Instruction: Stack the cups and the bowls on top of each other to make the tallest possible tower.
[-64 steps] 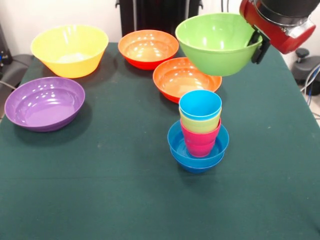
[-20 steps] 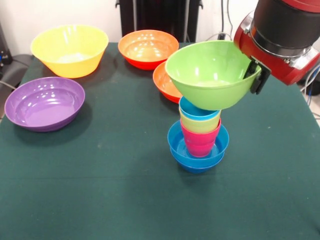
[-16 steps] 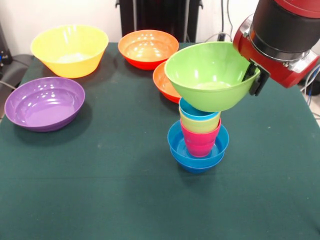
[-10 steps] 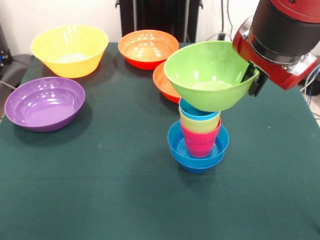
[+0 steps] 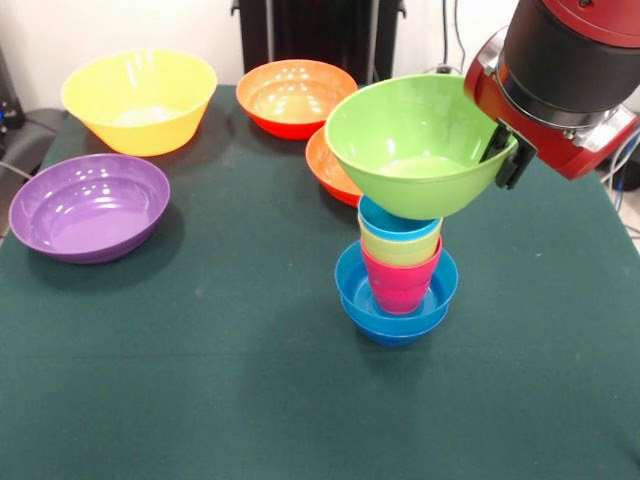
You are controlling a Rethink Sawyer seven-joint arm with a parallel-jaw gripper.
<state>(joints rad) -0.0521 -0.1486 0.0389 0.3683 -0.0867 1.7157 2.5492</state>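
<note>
Now the end effector (image 5: 505,152), pinching the lime green bowl's (image 5: 418,140) rim, has tilted it slightly.

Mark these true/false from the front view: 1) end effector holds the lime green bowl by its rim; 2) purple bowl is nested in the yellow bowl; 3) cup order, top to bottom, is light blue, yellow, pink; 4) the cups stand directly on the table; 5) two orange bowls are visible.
1) True: the end effector grips the lime green bowl at its rim, over the stack.
2) False: the purple bowl sits alone on the table, apart from the yellow bowl.
3) True: light blue cup, yellow cup, pink cup.
4) False: they stand in the small blue bowls.
5) True: one orange bowl, another partly hidden behind the green one.
</note>
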